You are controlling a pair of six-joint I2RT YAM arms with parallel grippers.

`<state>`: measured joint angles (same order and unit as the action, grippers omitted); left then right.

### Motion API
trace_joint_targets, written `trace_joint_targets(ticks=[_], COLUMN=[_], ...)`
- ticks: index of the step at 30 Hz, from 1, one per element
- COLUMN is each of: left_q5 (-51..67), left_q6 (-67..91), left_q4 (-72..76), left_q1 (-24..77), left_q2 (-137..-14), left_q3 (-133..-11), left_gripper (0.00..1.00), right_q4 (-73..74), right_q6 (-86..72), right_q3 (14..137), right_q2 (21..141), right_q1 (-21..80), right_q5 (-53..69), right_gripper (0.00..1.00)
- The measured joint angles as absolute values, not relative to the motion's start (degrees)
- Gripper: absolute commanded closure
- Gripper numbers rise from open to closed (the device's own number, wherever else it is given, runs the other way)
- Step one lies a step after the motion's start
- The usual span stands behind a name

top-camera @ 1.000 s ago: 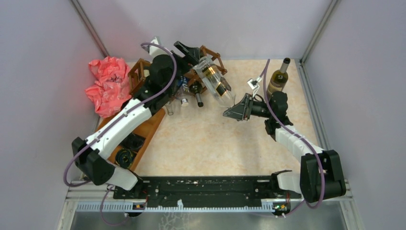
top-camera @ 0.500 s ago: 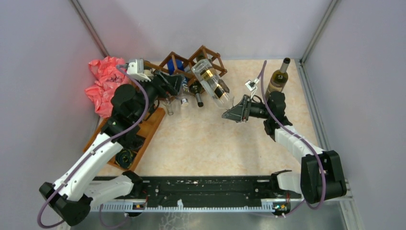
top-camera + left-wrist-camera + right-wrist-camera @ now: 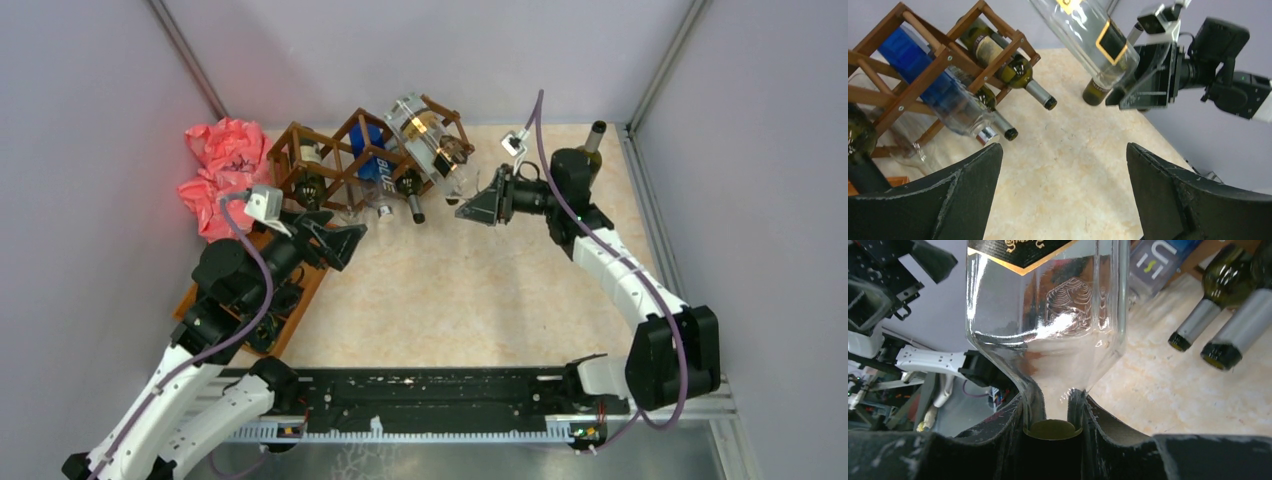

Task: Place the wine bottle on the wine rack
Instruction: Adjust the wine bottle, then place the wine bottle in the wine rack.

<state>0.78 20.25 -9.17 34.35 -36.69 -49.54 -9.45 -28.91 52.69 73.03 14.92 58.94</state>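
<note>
Right claw (image 3: 478, 205): clenched on the neck of the wine bottle (image 3: 428, 140), with its fingers (image 3: 1108, 430) pressed to either side by the cap.
Wine bottle (image 3: 1048, 315): clear glass with a black-and-gold label, lifted off the surface (image 3: 450, 290) and tilted. It ran from the right claw up and away toward the wine rack (image 3: 335, 160). From overhead its base end hung in the air above the rack.
Wine rack (image 3: 923, 75): stood beyond the left claw (image 3: 335, 240) and just beside the right one. It held a blue bottle (image 3: 370, 150) and dark green bottles (image 3: 1013, 70), their necks pointing out toward the claws.
Left claw (image 3: 1063, 170): released, jaws wide apart and holding nothing, hanging over the surface short of the rack.
Green bottle (image 3: 595, 135): upright, just behind the right claw's wrist.
Pink bag (image 3: 220, 175): crumpled, beyond the left claw on its outer side, next to the rack.
</note>
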Motion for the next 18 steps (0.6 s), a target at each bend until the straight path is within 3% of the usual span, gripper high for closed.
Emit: trace_joint_targets(ticks=[18], left_q5=[0.6], left_q6=[19.4], left_q4=[-14.8], left_q1=[34.3], left_q2=[-25.0], left_q3=[-45.9], left_gripper=[0.01], right_q4=[17.0], right_q6=[-11.7], right_q3=[79.0], right_q2=[86.8], right_q1=[18.0], right_q5=[48.5], right_gripper=[1.00])
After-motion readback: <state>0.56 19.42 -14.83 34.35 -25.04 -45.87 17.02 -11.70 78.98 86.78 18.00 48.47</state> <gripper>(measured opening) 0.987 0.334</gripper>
